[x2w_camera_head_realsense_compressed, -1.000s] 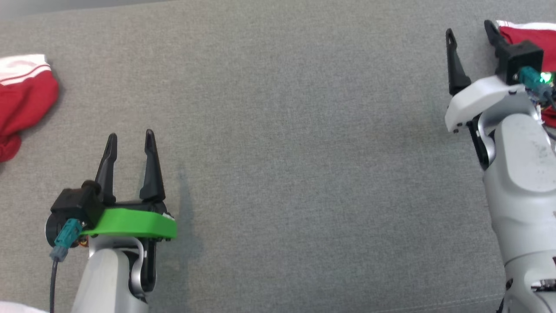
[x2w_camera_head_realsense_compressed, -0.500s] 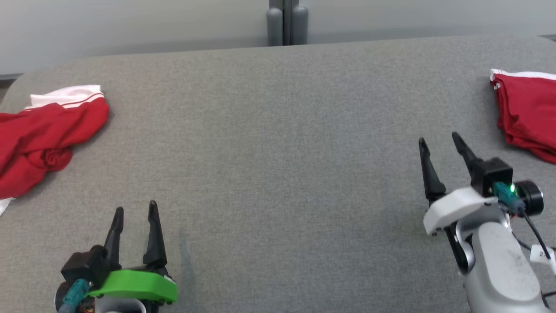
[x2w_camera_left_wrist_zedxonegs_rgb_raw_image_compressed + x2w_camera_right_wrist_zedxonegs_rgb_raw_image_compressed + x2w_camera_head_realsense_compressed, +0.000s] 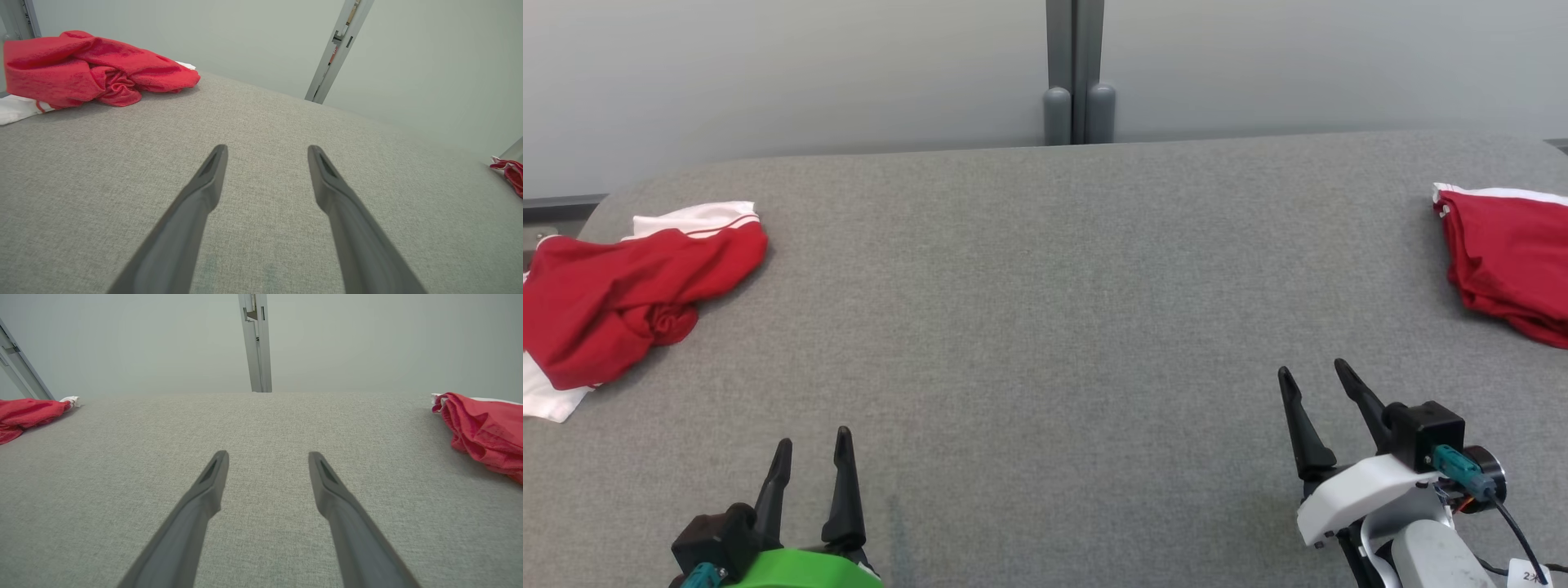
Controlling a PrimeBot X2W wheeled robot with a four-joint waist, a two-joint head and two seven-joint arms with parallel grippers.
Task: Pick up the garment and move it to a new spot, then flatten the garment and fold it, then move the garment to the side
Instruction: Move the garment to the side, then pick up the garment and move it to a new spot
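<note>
Gaping empty over the table (image 3: 1045, 286): left pincer (image 3: 814, 435), right pincer (image 3: 1312, 367); crumpled garment (image 3: 613, 302) left, other garment (image 3: 1511, 253) right.

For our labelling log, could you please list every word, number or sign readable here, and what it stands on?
"2", then a mark too small to read: on the white tag at the head view's lower right corner.
No print shows on the left red garment or the right red garment.
</note>
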